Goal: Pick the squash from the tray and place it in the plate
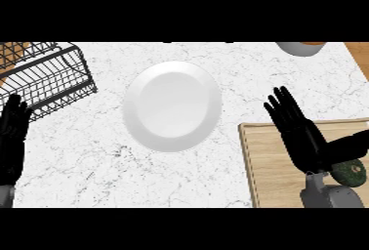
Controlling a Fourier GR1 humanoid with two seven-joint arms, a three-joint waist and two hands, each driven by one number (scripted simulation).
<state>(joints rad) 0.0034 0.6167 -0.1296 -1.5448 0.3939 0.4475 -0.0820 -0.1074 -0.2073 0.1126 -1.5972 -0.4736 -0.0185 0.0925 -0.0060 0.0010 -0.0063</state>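
From the head view we see the right robot hand (302,134) stretched flat over the wooden tray (277,166), fingers straight and slightly spread toward the far side, thumb angled out to the right, gripping nothing. Its grey forearm (328,195) rises from the lower edge. The dark green squash (350,173) lies on the tray just right of that hand's wrist, below the thumb. We find the left robot hand (14,132) resting open at the left edge, fingers up. The white plate (172,105) sits bare on the marble tabletop (93,161), left of the tray. A black wire rack (47,75) stands far left, and a grey bowl (299,47) shows at the far edge
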